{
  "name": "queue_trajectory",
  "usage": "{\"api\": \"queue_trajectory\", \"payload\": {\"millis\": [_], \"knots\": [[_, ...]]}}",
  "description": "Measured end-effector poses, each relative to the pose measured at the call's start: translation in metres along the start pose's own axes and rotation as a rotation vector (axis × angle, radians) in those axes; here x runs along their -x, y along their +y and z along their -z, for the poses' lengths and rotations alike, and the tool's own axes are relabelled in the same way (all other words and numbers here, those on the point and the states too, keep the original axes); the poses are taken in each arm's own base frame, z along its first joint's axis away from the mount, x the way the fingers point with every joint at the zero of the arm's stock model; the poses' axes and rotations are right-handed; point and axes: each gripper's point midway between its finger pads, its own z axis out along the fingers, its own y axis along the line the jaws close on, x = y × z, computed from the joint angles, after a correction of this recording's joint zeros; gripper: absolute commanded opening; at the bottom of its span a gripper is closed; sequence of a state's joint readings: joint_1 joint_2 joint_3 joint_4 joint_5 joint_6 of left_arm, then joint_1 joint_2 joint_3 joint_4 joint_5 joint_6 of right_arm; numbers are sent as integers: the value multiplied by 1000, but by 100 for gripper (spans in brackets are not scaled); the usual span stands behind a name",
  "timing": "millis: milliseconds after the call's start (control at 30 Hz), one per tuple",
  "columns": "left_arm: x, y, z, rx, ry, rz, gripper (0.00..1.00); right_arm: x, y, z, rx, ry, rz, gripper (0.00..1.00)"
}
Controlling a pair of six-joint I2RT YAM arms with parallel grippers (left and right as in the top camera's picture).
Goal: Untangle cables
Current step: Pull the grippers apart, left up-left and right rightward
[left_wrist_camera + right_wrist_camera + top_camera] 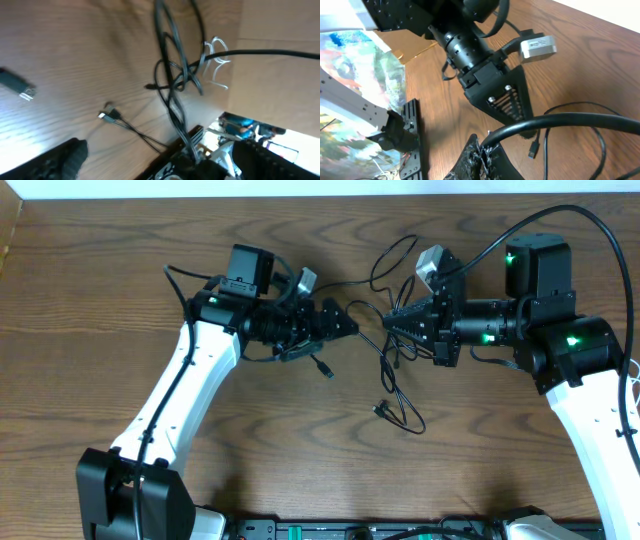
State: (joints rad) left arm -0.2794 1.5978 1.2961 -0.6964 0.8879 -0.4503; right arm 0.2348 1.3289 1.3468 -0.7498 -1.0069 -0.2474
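The cables [392,375] lie tangled in the middle of the table [100,290], long axis running from the far side toward the robot, plugs at the near end; the right gripper [388,321] is clamped on a black cord; the left gripper [350,321] faces it, and I cannot tell its grip.

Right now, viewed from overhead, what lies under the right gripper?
Thin black cables trail out beneath the right gripper onto the wooden table, one ending in a plug. The stretch directly under its body is covered.
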Motion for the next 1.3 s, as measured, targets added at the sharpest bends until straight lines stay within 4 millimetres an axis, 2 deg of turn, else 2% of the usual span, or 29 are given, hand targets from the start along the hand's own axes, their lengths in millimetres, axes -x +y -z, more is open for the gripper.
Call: {"api": "queue_trajectory", "payload": {"millis": [133, 200, 233, 300, 367, 400, 467, 567, 667, 733, 833, 933, 1033, 1133, 1300], "knots": [[3, -12, -7, -21, -13, -25, 90, 2, 4, 0, 26, -8, 2, 1], [2, -12, -11, 1, -19, -15, 89, 2, 5, 0, 32, -10, 2, 1], [1, -10, -14, 22, -25, -7, 86, 2, 6, 0, 35, -10, 3, 1], [1, -7, -21, 73, -43, 14, 69, 2, 7, 0, 38, -11, 2, 1], [2, -5, -26, 109, -61, 15, 47, 2, 7, 0, 40, -12, 3, 1], [3, -4, -30, 123, -72, 16, 32, 2, 7, 0, 41, -12, 3, 1], [8, -3, -35, 142, -92, 11, 8, 2, 7, 0, 42, -12, 2, 1], [15, 6, -38, 177, -120, 22, 8, 2, 7, 0, 43, -12, 1, 1], [24, 19, -30, 214, -155, 45, 7, 2, 3, 4, 32, -17, -12, 1], [32, 31, -19, 237, -182, 83, 7, 1, -3, 9, 14, -21, -38, 1], [49, 50, 11, 252, -252, 147, 7, -4, -15, 20, -28, -22, -103, 1], [65, 53, 56, 231, -363, 173, 8, -11, -25, 28, -73, -10, -158, 1], [73, 43, 103, 190, -489, 160, 8, -20, -33, 31, -119, 17, -197, 1], [74, 24, 152, 151, -627, 110, 7, -34, -43, 33, -194, 70, -244, 1], [69, -7, 205, 99, -791, 13, 8, -64, -69, 46, -403, 179, -360, 1]]}}
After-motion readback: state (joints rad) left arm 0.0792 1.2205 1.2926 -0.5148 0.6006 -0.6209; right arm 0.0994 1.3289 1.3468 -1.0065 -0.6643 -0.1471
